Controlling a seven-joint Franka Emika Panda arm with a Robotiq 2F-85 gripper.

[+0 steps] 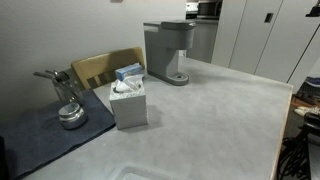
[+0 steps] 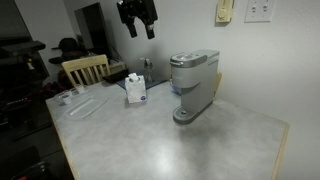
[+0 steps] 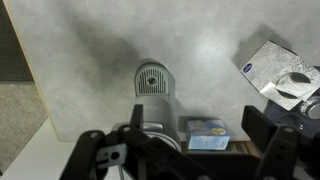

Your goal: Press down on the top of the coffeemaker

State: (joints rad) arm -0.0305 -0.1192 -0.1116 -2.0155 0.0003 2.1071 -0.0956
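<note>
Two dark fingers [image 3: 268, 145] sit closest to the lens, at the bottom edge of the wrist view. They are spread wide with nothing gripped between them. The gripper [image 2: 140, 31] is fully open and empty, hanging high above the coffeemaker [image 2: 192, 85], well apart from its top, no contact. The wrist view looks straight down, with the coffeemaker between the fingers.

The coffeemaker is a tall grey box, upright on the grey table [image 1: 225, 110]. Its darker flat top overhangs the front, and a round silver drip tray [image 1: 178, 78] sits at its base. In an exterior view it stands close to the wall.

- The tissue box [image 1: 130, 103] is a grey cube with white tissue sticking out, near the coffeemaker on the table and not touching it.
- The blue box [image 3: 208, 133] is just beside the coffeemaker's back end in the wrist view; cannot tell if they touch.
- The wooden chair [image 1: 105, 66] is past the tissue box from the coffeemaker, at the table edge.
- The small metal jar [image 1: 68, 108] with a lid is well apart from the coffeemaker, farther than the tissue box, and sits on a dark cloth [image 1: 40, 140].
- Wall plates [image 2: 258, 10] are high on the wall above the coffeemaker.
</note>
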